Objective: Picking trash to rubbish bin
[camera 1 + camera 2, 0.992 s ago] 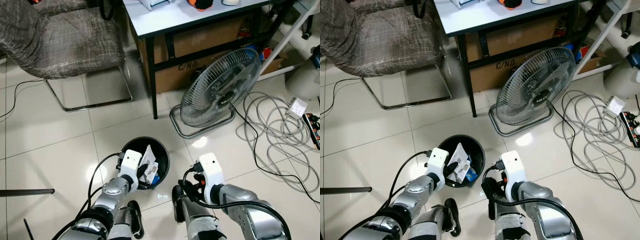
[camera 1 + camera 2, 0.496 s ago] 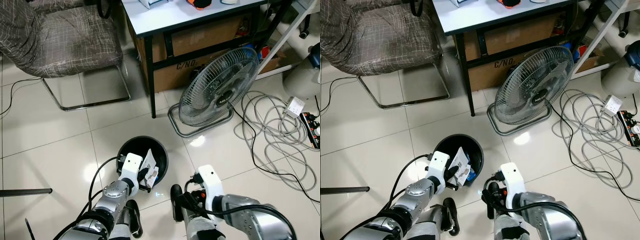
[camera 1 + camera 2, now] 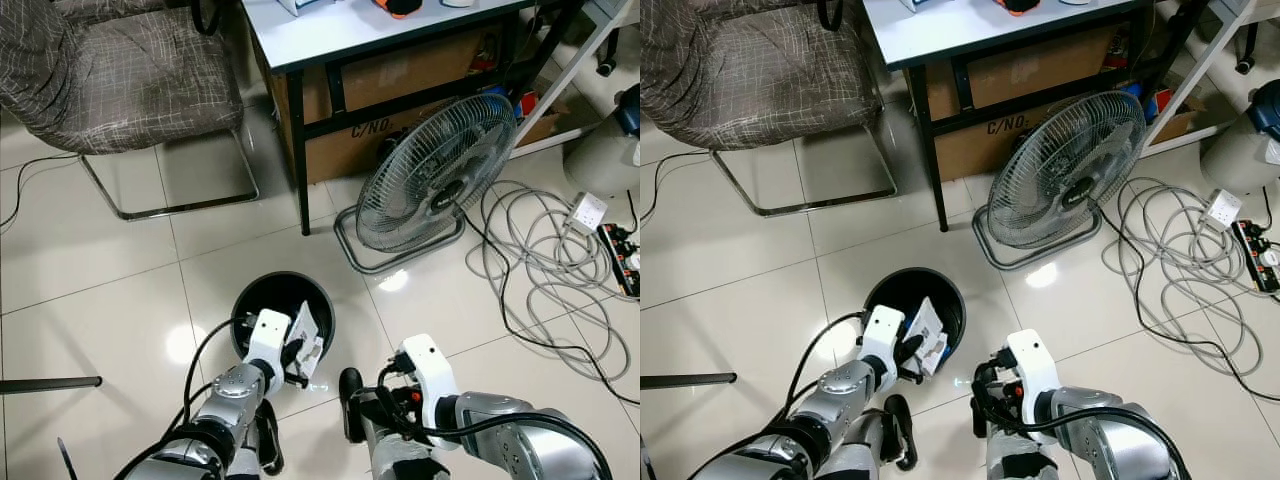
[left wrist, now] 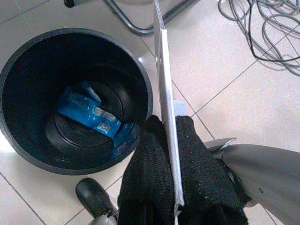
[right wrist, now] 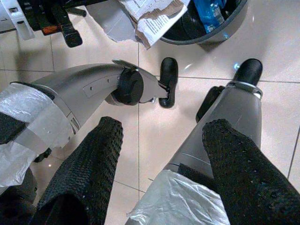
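Card held at the bin's rim, not yet dropped.

The left end effector (image 4: 171,140) pinches a flat piece of torn cardboard (image 3: 306,334) edge-on above the near rim of the black rubbish bin (image 4: 28,154), where a blue wrapper (image 4: 89,115) already lies. The card seems to overhang the rim, so releasing here could tip it onto the floor. The right end effector (image 5: 159,154) hangs empty, fingers spread.

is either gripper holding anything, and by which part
The left gripper pinches a flat piece of torn cardboard by its lower edge; the right gripper holds nothing.
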Tool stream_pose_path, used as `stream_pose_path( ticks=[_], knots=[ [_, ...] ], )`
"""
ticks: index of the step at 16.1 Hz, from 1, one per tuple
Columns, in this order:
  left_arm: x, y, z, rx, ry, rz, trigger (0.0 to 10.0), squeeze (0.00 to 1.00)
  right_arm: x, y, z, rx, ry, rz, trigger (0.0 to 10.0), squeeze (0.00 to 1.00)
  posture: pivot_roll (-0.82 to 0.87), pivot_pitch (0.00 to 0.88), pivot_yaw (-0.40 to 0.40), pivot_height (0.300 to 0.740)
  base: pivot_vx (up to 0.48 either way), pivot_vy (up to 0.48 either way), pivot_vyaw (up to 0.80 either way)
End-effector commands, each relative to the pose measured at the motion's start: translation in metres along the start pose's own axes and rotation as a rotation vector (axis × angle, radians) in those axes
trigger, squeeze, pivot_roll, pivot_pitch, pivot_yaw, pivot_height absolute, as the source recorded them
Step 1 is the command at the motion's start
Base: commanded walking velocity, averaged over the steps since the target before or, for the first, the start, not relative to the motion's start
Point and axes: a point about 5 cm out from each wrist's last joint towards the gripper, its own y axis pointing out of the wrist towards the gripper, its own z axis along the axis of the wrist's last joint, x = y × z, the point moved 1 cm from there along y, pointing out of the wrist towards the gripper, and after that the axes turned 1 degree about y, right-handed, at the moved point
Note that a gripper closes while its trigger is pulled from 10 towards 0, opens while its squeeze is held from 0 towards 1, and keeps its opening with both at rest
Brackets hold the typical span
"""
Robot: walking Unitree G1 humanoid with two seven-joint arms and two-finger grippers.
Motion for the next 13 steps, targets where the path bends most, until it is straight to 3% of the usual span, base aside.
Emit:
stream_pose_path(
  ticks=[1, 2, 3, 4, 13],
  knots=[
    [0.0019, -0.0033, -0.0156, -0.048, -0.038, 0.007, 10.0, 0.0, -0.0023, 0.0, -0.0078, -0.024, 0.011, 0.013, 10.0, 0.0, -0.24, 0.36, -0.006, 0.74, 0.0, 0.0, 0.0],
    [0.0023, -0.003, -0.0153, -0.047, -0.046, 0.008, 10.0, 0.0, -0.0024, -0.0002, -0.0077, -0.026, 0.01, 0.015, 10.0, 0.0, -0.24, 0.36, -0.006, 0.74, 0.0, 0.0, 0.0],
    [0.0028, -0.0028, -0.0151, -0.045, -0.051, 0.009, 10.0, 0.66, -0.0024, -0.0004, -0.0075, -0.026, 0.009, 0.014, 10.0, 0.0, -0.24, 0.36, -0.006, 0.74, 0.0, 0.0, 0.0],
    [0.0032, -0.0026, -0.015, -0.044, -0.054, 0.009, 10.0, 1.0, -0.0026, -0.0006, -0.0074, -0.024, 0.009, 0.014, 10.0, 0.0, -0.24, 0.36, -0.006, 0.74, 0.0, 0.0, 0.0],
    [0.0036, -0.0024, -0.0153, -0.041, -0.067, 0.021, 10.0, 1.0, -0.0044, 0.0003, -0.006, -0.016, 0.007, 0.02, 10.0, 0.0, -0.25, 0.368, -0.012, 0.74, 0.0, 0.0, 0.0]
  ],
)
